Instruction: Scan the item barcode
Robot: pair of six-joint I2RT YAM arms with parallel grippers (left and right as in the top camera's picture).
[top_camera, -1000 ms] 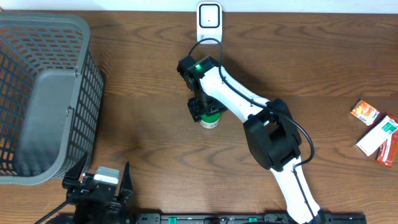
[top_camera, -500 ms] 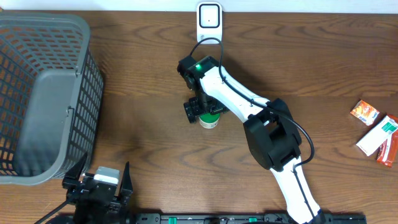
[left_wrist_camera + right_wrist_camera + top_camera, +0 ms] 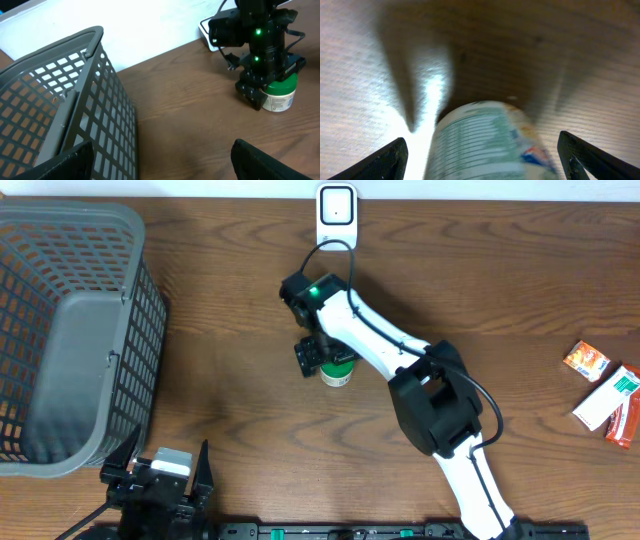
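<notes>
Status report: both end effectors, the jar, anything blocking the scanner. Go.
Left end effector open, empty, parked by the basket. Right end effector open, straddling the jar, not gripping. Jar upright on table, short of scanner. No obstruction seen.

A grey plastic mesh basket (image 3: 148,320) stands at the left end of the brown wood-grain bench (image 3: 240,390), its solid floor and latticed walls in plain sight. Well apart from it, at the bench's far right edge, three small packets lie close together: an orange one (image 3: 585,360), a white one with green print (image 3: 607,398) just below it, and a red one (image 3: 626,423) against the white one's lower side.
</notes>
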